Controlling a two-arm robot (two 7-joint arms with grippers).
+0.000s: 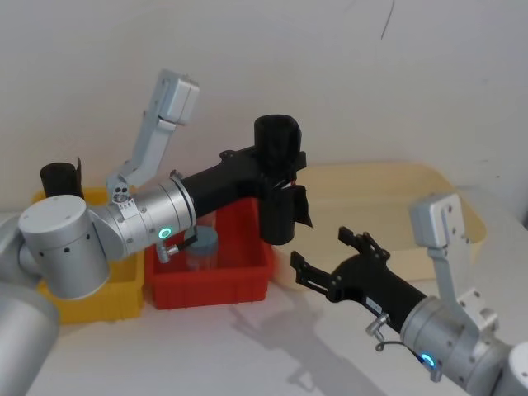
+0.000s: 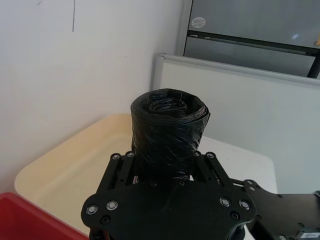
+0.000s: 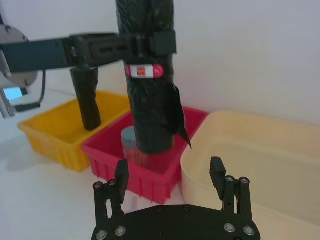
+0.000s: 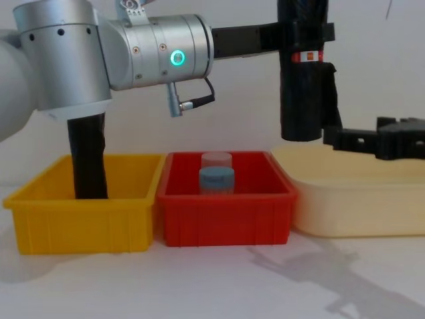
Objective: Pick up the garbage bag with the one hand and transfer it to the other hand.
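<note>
**Bag up in the left gripper, right gripper open below it**

The left gripper (image 1: 280,169) is clamped across the upper part of the garbage bag (image 1: 279,216) and holds it upright in the air, over the seam between the red bin (image 1: 210,285) and the cream tray (image 1: 396,177). In the right wrist view the fingers sit just above the red-and-white label band (image 3: 144,70), and most of the roll hangs free beneath them.

My right gripper (image 1: 330,254) waits at about 4 o'clock from the bag's lower end in the head view. It is spread wide, carries nothing, and is near the bag but not touching.

I judge the roll to be light. It is tightly wound film, so firm along its length but squashy under a pinch, and the crinkled plastic looks slick. A loose flap (image 3: 180,125) sticks out at about 3 o'clock on the lower half; I would avoid it, since it would peel rather than carry.

The best hold for the right gripper looks to be the solid body below the label, square across the roll. The clamp should be firm before the left lets go.
</note>
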